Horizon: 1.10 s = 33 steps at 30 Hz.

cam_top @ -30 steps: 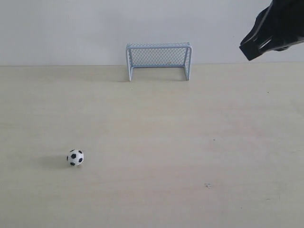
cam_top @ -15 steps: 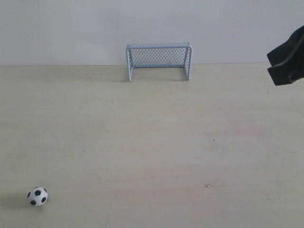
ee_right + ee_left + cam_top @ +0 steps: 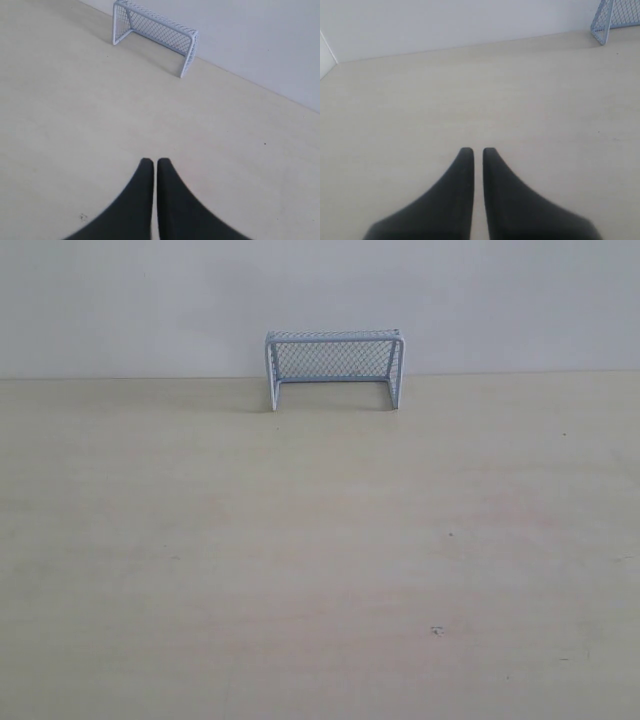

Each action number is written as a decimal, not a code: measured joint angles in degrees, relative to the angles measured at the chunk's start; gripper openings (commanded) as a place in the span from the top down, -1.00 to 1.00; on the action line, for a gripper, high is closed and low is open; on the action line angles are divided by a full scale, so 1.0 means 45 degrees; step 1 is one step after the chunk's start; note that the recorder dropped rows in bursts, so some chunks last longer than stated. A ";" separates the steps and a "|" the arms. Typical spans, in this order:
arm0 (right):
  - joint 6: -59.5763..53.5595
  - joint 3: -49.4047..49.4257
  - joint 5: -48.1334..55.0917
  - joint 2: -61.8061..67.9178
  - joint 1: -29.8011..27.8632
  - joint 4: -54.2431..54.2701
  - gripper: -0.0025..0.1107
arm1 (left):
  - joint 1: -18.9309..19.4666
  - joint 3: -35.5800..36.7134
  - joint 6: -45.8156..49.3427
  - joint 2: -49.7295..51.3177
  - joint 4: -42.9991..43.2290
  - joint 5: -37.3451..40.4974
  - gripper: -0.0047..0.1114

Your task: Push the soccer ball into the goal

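The goal (image 3: 334, 368), a pale blue frame with mesh netting, stands at the back of the table against the wall, its mouth facing the front; its net is bare. It also shows in the right wrist view, goal (image 3: 155, 30), and one corner of the goal (image 3: 615, 20) in the left wrist view. The soccer ball is out of view in every frame. My left gripper (image 3: 473, 150) is shut with nothing in it, above bare table. My right gripper (image 3: 151, 161) is shut and holds nothing, well short of the goal. Neither gripper appears in the exterior view.
The light wooden table (image 3: 320, 540) runs back to a white wall (image 3: 150, 300). A small dark speck (image 3: 436, 630) marks the tabletop at the front right.
The ball rolled toward the front left and has left the exterior view. The right arm, seen at the upper right earlier, has withdrawn out of that view.
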 measured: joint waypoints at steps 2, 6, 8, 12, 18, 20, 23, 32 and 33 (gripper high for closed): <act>0.0183 0.0225 -0.0070 -0.0204 0.0000 0.0000 0.96 | 0.0000 0.0000 0.0000 0.0000 0.0000 0.0000 0.81; 0.0336 0.0347 0.0143 -0.0450 0.0000 0.0124 0.96 | 0.0000 0.0000 0.0000 0.0000 0.0000 0.0000 0.81; 0.0370 0.0347 0.0512 -0.0480 0.0000 0.0227 0.96 | 0.0000 0.0000 0.0000 0.0000 0.0000 0.0000 0.81; 0.0397 0.0347 0.1061 -0.0499 0.0000 0.0298 0.96 | 0.0000 0.0000 0.0000 0.0000 0.0000 0.0000 0.81; 0.0483 0.0347 0.1134 -0.0499 0.0000 0.0329 0.96 | 0.0000 0.0000 0.0000 0.0000 0.0000 0.0000 0.81; 0.0480 0.0347 0.1134 -0.0499 0.0000 0.0329 0.96 | 0.0000 0.0000 0.0000 0.0000 0.0000 0.0000 0.81; 0.0512 0.0347 0.1363 -0.0691 0.0099 0.0257 0.96 | 0.0000 0.0000 0.0000 0.0000 0.0000 0.0000 0.81; 0.0645 0.0396 0.1810 -0.2684 0.0099 -0.0231 0.96 | 0.0000 0.0000 0.0000 0.0000 0.0000 0.0000 0.81; 0.0723 0.0396 0.1747 -0.2847 0.0099 -0.0226 0.96 | 0.0000 0.0000 0.0000 0.0000 0.0000 0.0000 0.81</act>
